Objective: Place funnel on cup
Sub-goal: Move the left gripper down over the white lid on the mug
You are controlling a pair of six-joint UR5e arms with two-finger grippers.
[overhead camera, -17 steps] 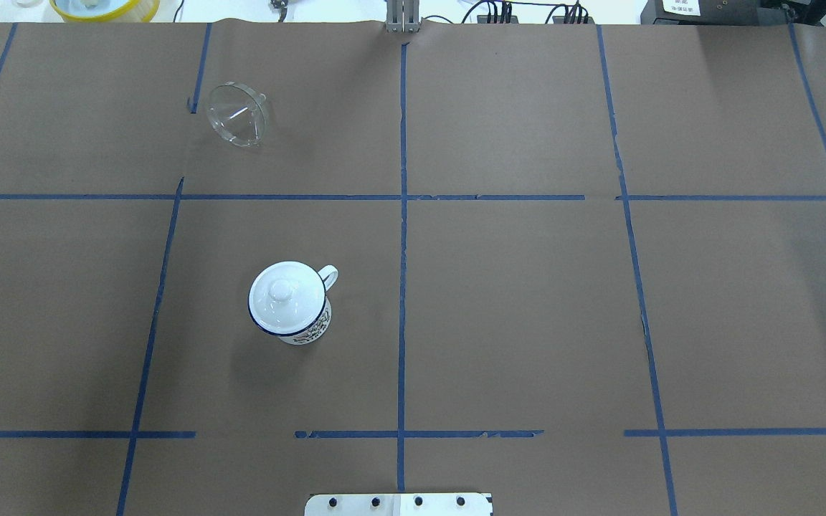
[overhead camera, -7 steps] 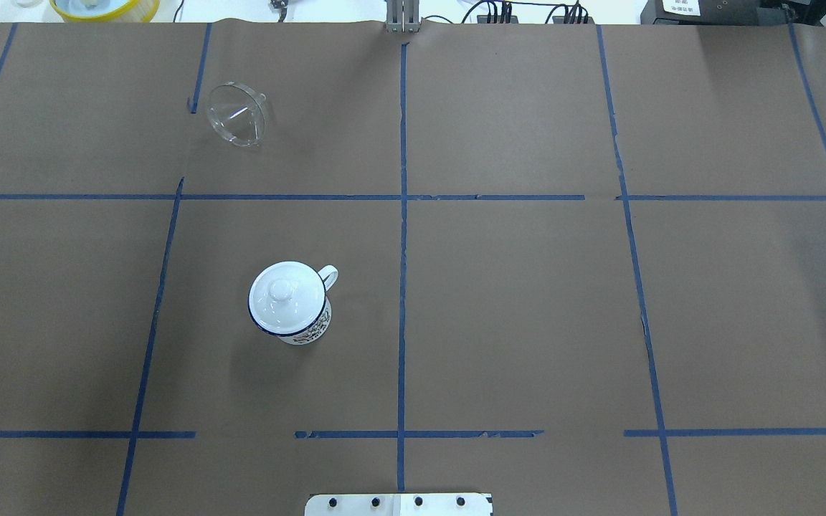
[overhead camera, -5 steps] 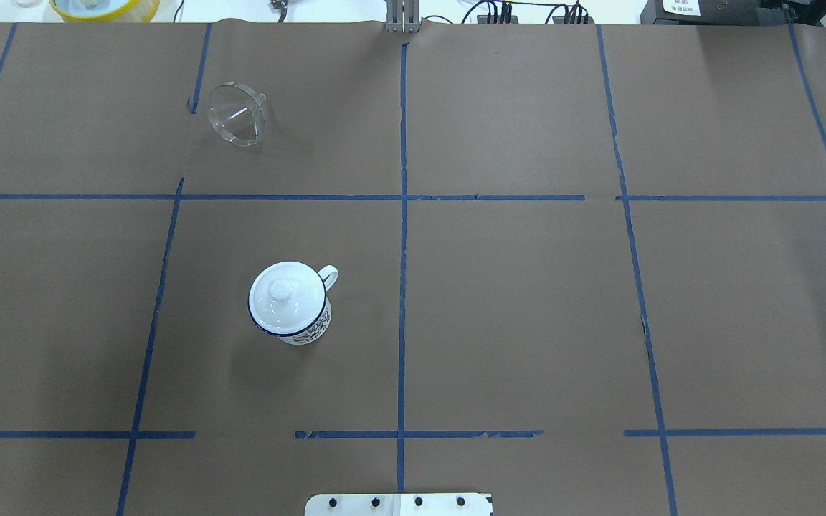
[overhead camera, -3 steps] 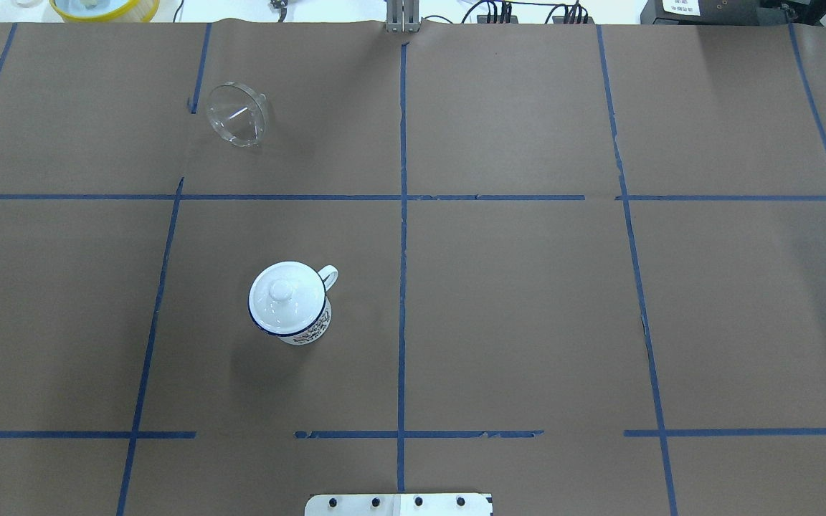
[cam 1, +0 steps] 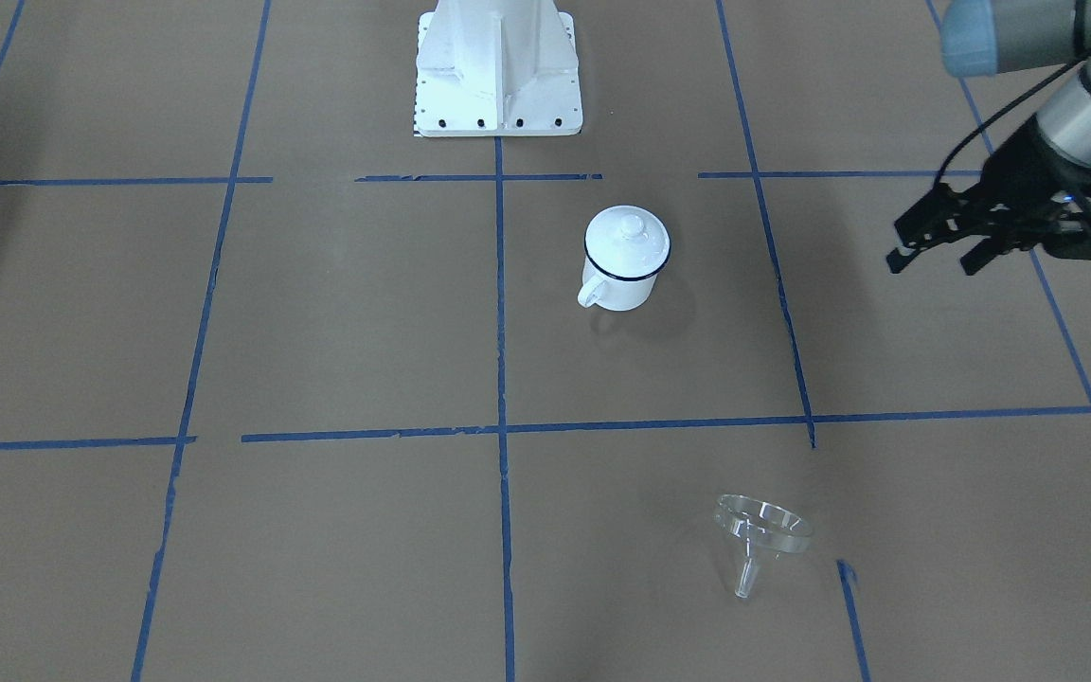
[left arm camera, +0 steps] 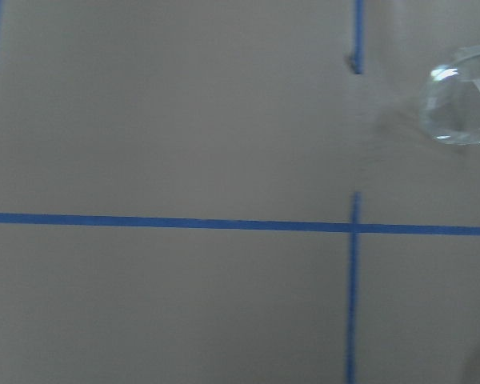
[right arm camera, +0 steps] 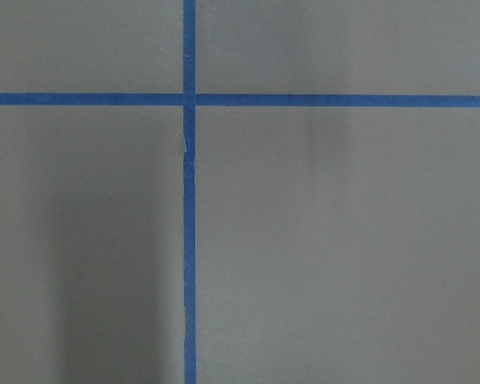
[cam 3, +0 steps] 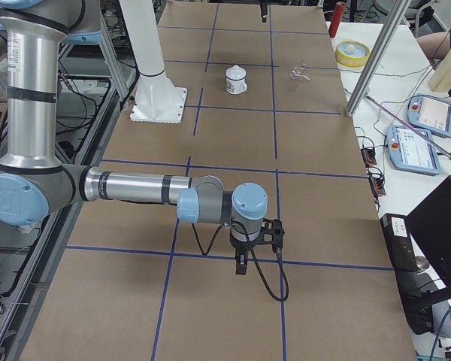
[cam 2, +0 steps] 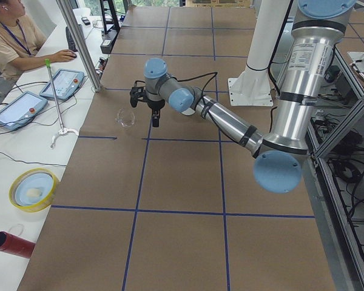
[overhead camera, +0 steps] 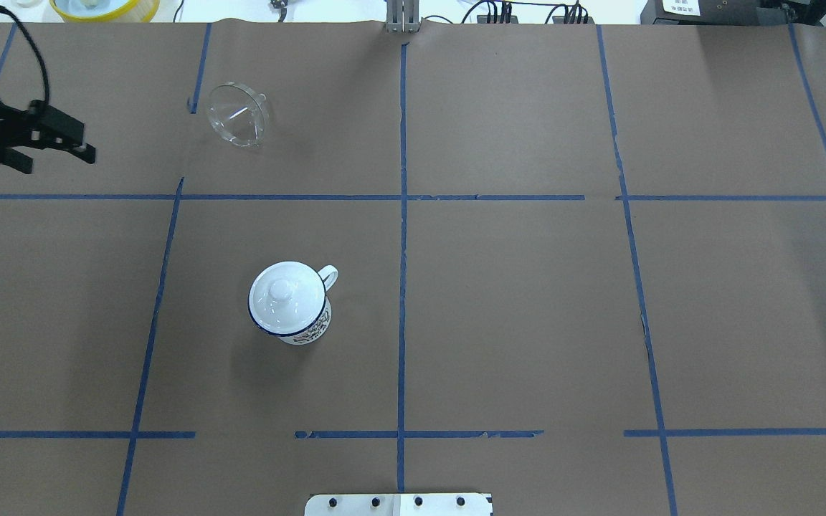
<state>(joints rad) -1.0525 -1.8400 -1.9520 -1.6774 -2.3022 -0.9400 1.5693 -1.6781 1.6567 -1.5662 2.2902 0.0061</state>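
The left hand [overhead camera: 58,159] is held open and empty; the right hand [cam 3: 241,265] is open and empty too.

Brown-papered table [overhead camera: 528,301] carries the lidded cup [cam 1: 626,289] and tipped funnel [overhead camera: 239,123].

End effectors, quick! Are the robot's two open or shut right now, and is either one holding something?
Left end effector: open, holding nothing.
Right end effector: open, holding nothing.
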